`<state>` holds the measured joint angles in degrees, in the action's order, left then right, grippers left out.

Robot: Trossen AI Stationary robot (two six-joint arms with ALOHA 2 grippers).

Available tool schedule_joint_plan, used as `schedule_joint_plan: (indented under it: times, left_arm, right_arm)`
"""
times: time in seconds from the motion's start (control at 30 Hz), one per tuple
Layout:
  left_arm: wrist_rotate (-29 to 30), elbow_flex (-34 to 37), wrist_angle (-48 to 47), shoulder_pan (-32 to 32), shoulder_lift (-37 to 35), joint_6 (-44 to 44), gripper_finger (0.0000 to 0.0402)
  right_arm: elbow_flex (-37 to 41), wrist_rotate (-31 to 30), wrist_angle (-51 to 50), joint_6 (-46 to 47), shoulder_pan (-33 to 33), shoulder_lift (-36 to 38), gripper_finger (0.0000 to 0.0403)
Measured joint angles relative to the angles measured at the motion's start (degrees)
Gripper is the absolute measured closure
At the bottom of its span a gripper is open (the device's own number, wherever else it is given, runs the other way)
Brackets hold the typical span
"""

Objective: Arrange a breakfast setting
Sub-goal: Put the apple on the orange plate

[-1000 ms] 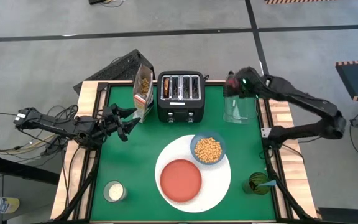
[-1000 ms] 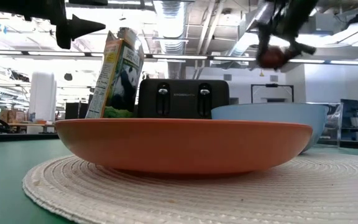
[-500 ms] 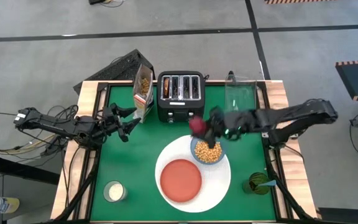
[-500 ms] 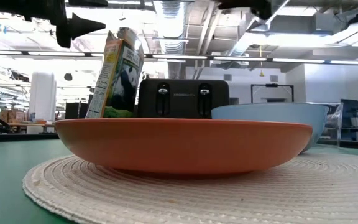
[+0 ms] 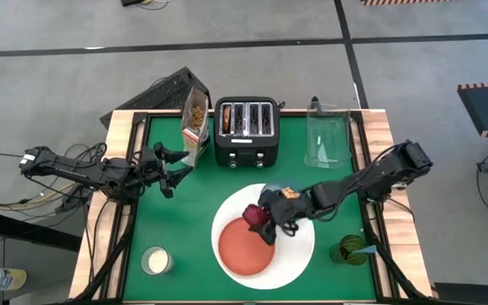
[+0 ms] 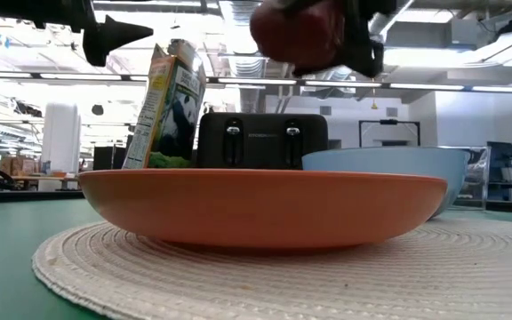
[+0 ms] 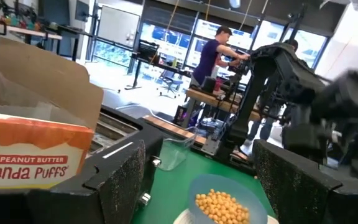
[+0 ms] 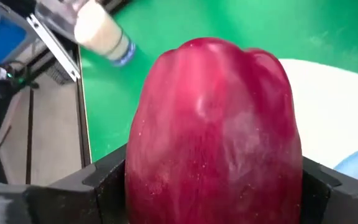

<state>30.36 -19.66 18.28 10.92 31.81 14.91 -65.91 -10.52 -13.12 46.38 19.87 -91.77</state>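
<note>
Right hand [image 5: 261, 216] grips the dark red piece [image 5: 254, 214], fingers clamped on both its sides, hanging over the upper rim of the red-orange plate [image 5: 246, 247], lower centre of the high view. Plate lies directly below and slightly toward frame bottom, so the drop looks close. Blue bowl [image 5: 288, 191] with yellow cereal [image 7: 222, 207] is mostly hidden under that arm. Left hand [image 5: 169, 167] waits mid-left beside the cereal box [image 5: 196, 123], fingers spread, empty. Box reads "PEANUT BUTTER Panda Puffs". Right arm is clearly nearer.
</note>
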Motion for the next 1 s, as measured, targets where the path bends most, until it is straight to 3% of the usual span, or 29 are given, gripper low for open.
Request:
schedule_joint_plan:
  times: [0.47,0.7,1.0]
  left_arm:
    - [-0.08,0.0,-5.52,0.0,0.0,7.49,0.0119]
    - [-4.78,0.02,-7.28,-0.02,0.02,8.92,0.0119]
    - [-6.09,0.02,-7.28,-0.02,0.0,8.92,0.0119]
  right_arm:
    - [0.0,0.31,-0.04,8.68,6.52,-10.13,0.0085]
    - [-0.1,0.18,-0.85,10.77,6.36,-12.25,0.0085]
    - [0.02,1.27,2.63,10.62,5.49,-13.71,0.0085]
